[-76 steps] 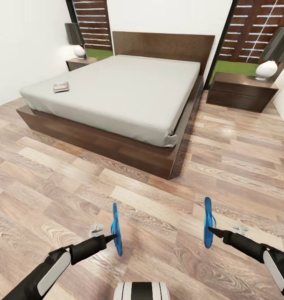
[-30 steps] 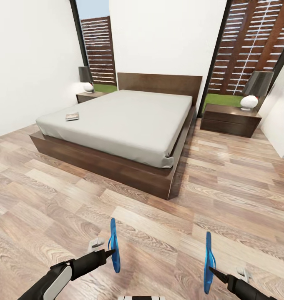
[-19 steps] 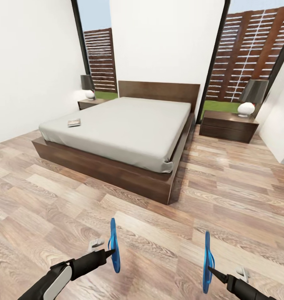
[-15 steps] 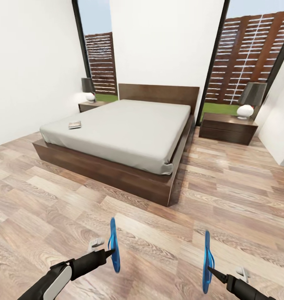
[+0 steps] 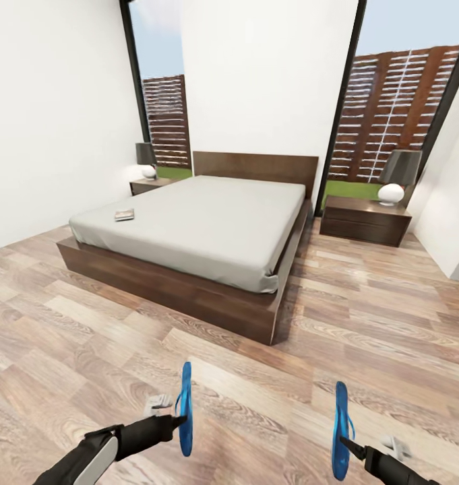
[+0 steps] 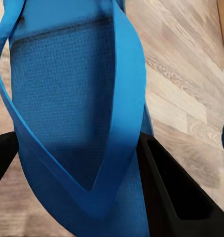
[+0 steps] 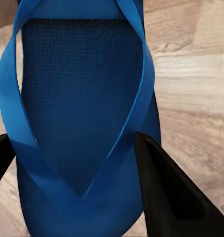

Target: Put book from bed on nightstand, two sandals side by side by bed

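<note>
At my 7 o'clock the left gripper (image 5: pixel 178 420) pinches one blue sandal (image 5: pixel 185 417) on edge, and at 5 o'clock the right gripper (image 5: pixel 347 444) pinches the other sandal (image 5: pixel 341 428), both above the wood floor (image 5: pixel 87 350). The bed (image 5: pixel 209 236) sits at 12 o'clock. The book (image 5: pixel 125 215) lies on its 10 o'clock side, with a nightstand (image 5: pixel 362 220) at 1 o'clock.

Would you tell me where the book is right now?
In the head view, the book lies on the bed, near its left edge, toward the foot.
</note>
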You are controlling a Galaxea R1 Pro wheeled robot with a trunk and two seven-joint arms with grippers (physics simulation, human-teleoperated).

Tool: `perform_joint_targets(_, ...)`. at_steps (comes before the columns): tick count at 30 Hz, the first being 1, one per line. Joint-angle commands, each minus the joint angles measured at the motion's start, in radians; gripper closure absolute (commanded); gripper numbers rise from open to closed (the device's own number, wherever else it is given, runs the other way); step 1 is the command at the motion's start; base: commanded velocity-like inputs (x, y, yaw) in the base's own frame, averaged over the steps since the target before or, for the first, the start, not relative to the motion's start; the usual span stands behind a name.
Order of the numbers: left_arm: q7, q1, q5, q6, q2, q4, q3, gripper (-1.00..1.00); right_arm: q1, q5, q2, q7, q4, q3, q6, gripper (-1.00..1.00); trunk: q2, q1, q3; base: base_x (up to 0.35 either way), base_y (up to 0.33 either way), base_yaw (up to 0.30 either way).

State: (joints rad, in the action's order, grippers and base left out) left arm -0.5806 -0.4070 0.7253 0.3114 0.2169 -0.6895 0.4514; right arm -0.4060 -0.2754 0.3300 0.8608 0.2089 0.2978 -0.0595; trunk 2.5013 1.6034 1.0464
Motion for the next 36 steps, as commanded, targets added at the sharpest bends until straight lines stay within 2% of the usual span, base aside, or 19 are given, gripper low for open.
perform_joint_targets(1, -0.001, 0.0, -0.012, -0.015, 0.001, 0.03, 0.006, 1.0, -0.001, -0.009, -0.012, -0.061, 0.0, 0.0, -0.006, 1.0, 0.0, -0.001, -0.003, 0.0, 0.0, 0.0)
perform_joint_targets(4, -0.001, 0.0, -0.03, -0.079, 0.0, 0.13, 0.009, 1.0, -0.001, -0.009, -0.027, -0.117, 0.0, -0.001, -0.004, 1.0, -0.001, -0.002, -0.015, 0.0, 0.0, 0.0)
perform_joint_targets(8, -0.005, 0.0, -0.035, -0.159, 0.0, 0.211, 0.01, 1.0, -0.001, -0.008, -0.042, -0.134, 0.0, -0.002, -0.004, 1.0, -0.008, -0.007, -0.029, 0.0, 0.0, 0.0)
perform_joint_targets(10, -0.005, 0.0, -0.036, -0.181, -0.007, 0.227, 0.01, 1.0, -0.001, -0.006, -0.065, -0.138, 0.0, -0.004, -0.004, 1.0, -0.022, -0.015, -0.036, 0.0, 0.0, 0.0)
perform_joint_targets(13, -0.004, 0.0, -0.036, -0.192, -0.036, 0.236, 0.01, 1.0, -0.001, 0.011, -0.116, -0.154, 0.0, -0.009, -0.004, 1.0, -0.043, -0.026, -0.045, 0.0, 0.0, 0.0)
perform_joint_targets(15, -0.004, 0.0, -0.036, -0.194, -0.048, 0.237, 0.01, 1.0, -0.001, 0.034, -0.149, -0.237, 0.002, -0.01, -0.004, 1.0, -0.057, -0.034, -0.051, 0.0, 0.0, 0.0)
perform_joint_targets(18, -0.007, 0.0, -0.036, -0.194, -0.055, 0.238, 0.009, 1.0, -0.001, 0.055, -0.169, -0.42, 0.009, -0.011, -0.004, 1.0, -0.078, -0.046, -0.061, 0.0, 0.0, 0.0)
perform_joint_targets(21, -0.008, 0.001, -0.034, -0.195, -0.057, 0.24, 0.01, 1.0, -0.001, 0.06, -0.173, -0.478, 0.015, -0.013, -0.005, 1.0, -0.099, -0.057, -0.07, 0.0, 0.0, 0.0)
perform_joint_targets(23, -0.007, 0.004, -0.035, -0.196, -0.061, 0.241, 0.011, 1.0, -0.001, 0.061, -0.174, -0.43, 0.017, -0.015, -0.006, 1.0, -0.113, -0.065, -0.076, 0.0, 0.0, 0.0)
perform_joint_targets(25, -0.006, 0.007, -0.035, -0.197, -0.07, 0.241, 0.011, 1.0, -0.001, 0.062, -0.175, -0.308, 0.018, -0.036, -0.006, 1.0, -0.127, -0.072, -0.083, 0.0, 0.0, 0.0)
perform_joint_targets(27, -0.006, 0.008, -0.035, -0.198, -0.08, 0.241, 0.01, 1.0, -0.001, 0.062, -0.175, -0.177, 0.017, -0.078, -0.007, 1.0, -0.141, -0.08, -0.089, 0.0, 0.0, 0.0)
perform_joint_targets(28, -0.006, 0.009, -0.034, -0.198, -0.082, 0.241, 0.01, 1.0, -0.001, 0.062, -0.175, -0.135, 0.017, -0.098, -0.007, 1.0, -0.148, -0.084, -0.092, 0.0, 0.0, 0.0)
perform_joint_targets(31, -0.008, 0.009, -0.033, -0.198, -0.084, 0.242, 0.009, 1.0, -0.001, 0.06, -0.175, -0.088, 0.015, -0.122, -0.008, 1.0, -0.169, -0.095, -0.102, 0.0, 0.0, 0.0)
perform_joint_targets(36, -0.01, 0.011, -0.032, -0.199, -0.086, 0.245, 0.01, 1.0, -0.001, 0.057, -0.174, -0.067, 0.007, -0.133, -0.006, 1.0, -0.204, -0.115, -0.117, 0.0, 0.0, 0.0)
